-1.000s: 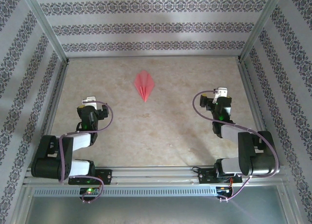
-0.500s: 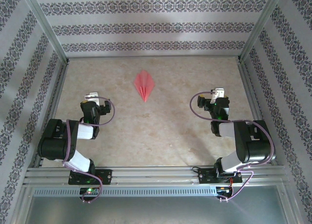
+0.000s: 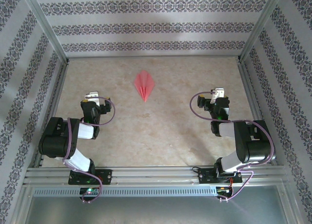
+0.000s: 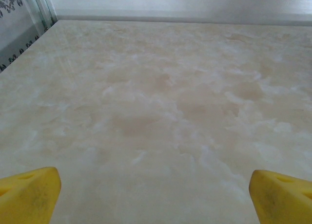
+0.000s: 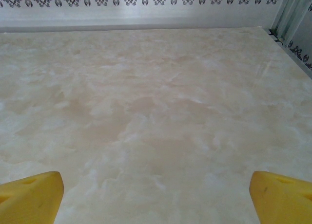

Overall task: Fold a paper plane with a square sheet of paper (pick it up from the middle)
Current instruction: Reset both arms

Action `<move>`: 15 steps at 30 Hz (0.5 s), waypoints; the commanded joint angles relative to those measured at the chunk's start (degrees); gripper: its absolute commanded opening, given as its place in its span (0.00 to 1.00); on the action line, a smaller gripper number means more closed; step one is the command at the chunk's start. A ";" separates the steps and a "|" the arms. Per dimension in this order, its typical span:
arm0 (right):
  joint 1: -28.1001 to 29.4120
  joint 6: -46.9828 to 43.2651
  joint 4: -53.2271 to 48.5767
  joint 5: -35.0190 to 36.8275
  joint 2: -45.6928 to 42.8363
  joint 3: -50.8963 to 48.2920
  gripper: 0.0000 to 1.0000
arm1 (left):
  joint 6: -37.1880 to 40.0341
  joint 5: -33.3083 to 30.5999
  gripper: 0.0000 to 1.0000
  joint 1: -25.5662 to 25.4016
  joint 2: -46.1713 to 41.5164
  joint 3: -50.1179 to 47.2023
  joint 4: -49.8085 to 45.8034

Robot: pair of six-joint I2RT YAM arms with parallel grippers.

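Both pairs gape wide and empty: left fingers (image 4: pixel 28 194), right fingers (image 5: pixel 30 196). The paper plane (image 3: pixel 145 84) lies flat on the desk (image 3: pixel 161 129), well apart from them.

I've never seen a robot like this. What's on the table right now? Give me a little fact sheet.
plane: pink, folded, kite-shaped, flat on the table
plane position: far half, slightly left of centre
left gripper: open, empty
right gripper: open, empty
contact: neither gripper touches the plane; it lies beyond both
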 commanded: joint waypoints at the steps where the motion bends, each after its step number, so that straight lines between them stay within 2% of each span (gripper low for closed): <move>1: -0.53 -0.50 1.92 -1.10 0.23 0.38 0.98 | 1.20 1.07 0.99 0.45 0.42 -0.67 3.38; 15: -0.52 -0.61 1.92 -0.96 0.29 0.39 0.98 | 1.05 0.57 0.99 0.45 0.54 0.83 0.67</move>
